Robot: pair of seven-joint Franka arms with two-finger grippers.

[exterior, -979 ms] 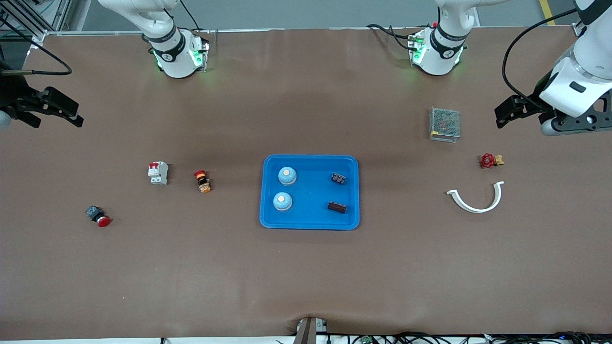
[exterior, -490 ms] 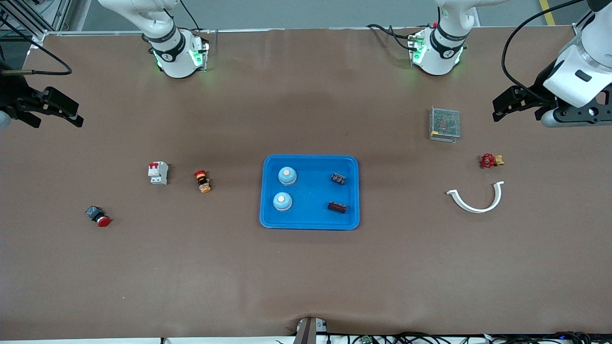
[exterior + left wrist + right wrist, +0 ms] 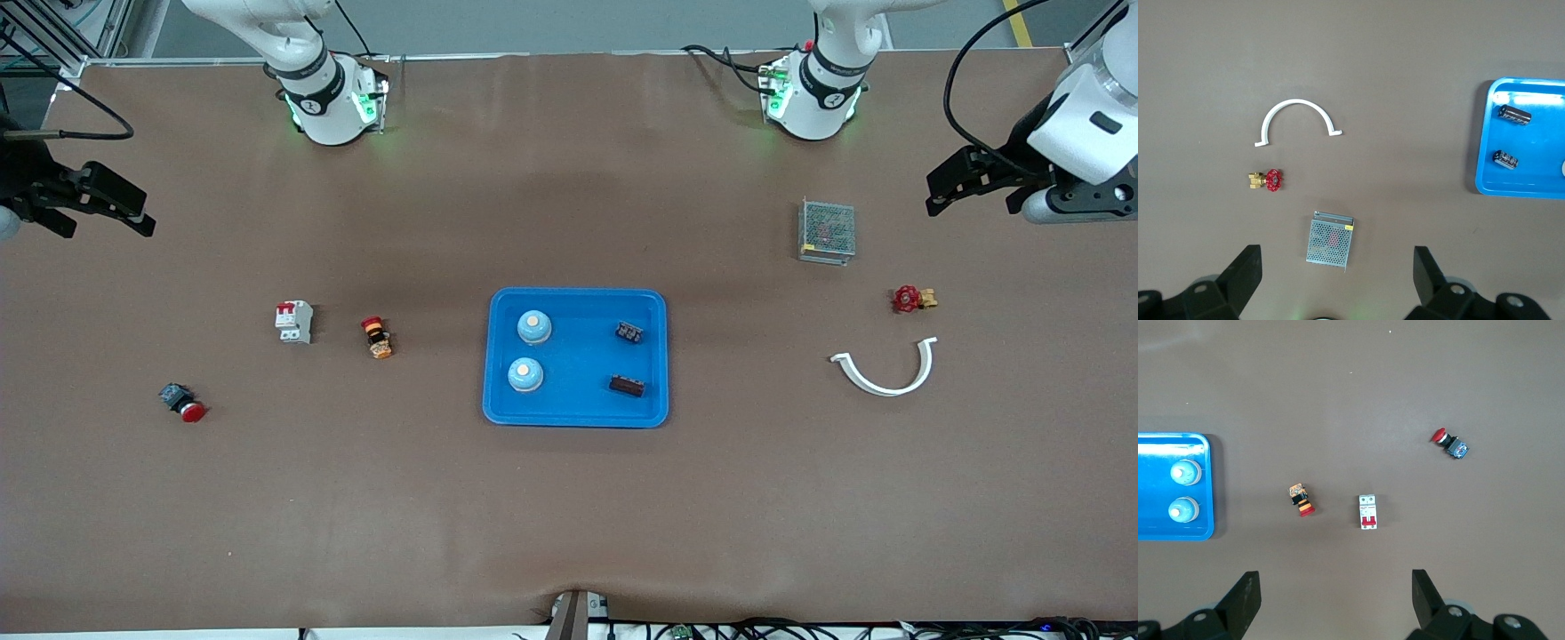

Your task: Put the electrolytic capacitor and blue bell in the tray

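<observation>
The bright-blue tray [image 3: 578,413] lies mid-table. In it are two blue bells [image 3: 534,327] [image 3: 525,375] and two dark electrolytic capacitors [image 3: 629,332] [image 3: 627,386]. My left gripper [image 3: 944,189] is open and empty, in the air over the left arm's end of the table; its wrist view [image 3: 1336,267] shows the tray's rim [image 3: 1485,133] and both capacitors [image 3: 1514,114] [image 3: 1505,160]. My right gripper [image 3: 133,209] is open and empty over the right arm's end; its wrist view [image 3: 1336,587] shows the tray [image 3: 1178,537] and both bells [image 3: 1185,473] [image 3: 1183,511].
A metal mesh box [image 3: 827,230], a red valve [image 3: 910,299] and a white curved clip [image 3: 886,369] lie toward the left arm's end. A white circuit breaker [image 3: 294,321], a red-and-orange push button [image 3: 377,337] and a red mushroom button [image 3: 183,402] lie toward the right arm's end.
My left gripper has drawn back a little toward the table's end and the bases' edge. The right arm and all the objects have stayed still.
</observation>
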